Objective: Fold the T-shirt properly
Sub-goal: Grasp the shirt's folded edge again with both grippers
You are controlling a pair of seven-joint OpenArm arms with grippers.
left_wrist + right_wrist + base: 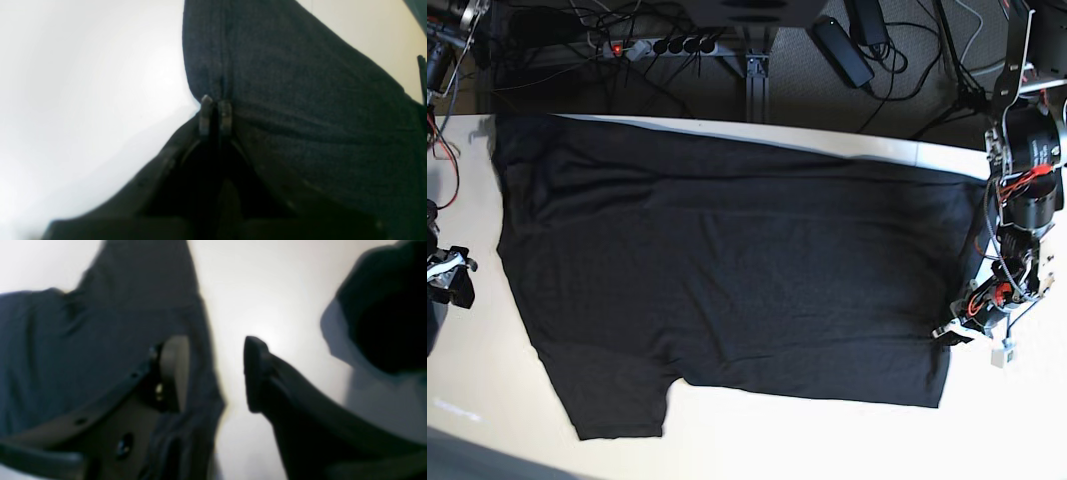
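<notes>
Item, right gripper [217,373]: at 9 o'clock in the base view, at the table's left margin, apart from the cloth there. In its wrist view the two fingers stand well apart with bare white table between them; the pale-padded finger [175,373] overlaps the shirt's dark edge, the black finger [255,373] stands over bare table. Nothing is held. Item, T-shirt [727,260]: charcoal knit, plain side up, no print visible, spread nearly flat across the middle of the white table [827,440], reaching from 9 to 3 o'clock. One short sleeve [617,395] lies at 7 o'clock; the far edge runs along the table's back rim at 12 o'clock; shallow wrinkles cross the body. Item, left gripper [215,115]: at 4 o'clock in the base view, at the shirt's right-hand edge. Its wrist view shows the fingertips drawn nearly together on the cloth edge, a fold of fabric gathering up to them; it appears pinched onto the T-shirt. Step in hand, as judged: seizing the edges for a first fold, one side taken and the other not. No fold is yet laid. Next move, as judged: the right gripper needs to settle onto the left edge and close on it, so that both arms can lift together and carry the fabric across evenly, without dragging the body into bunches.
</notes>
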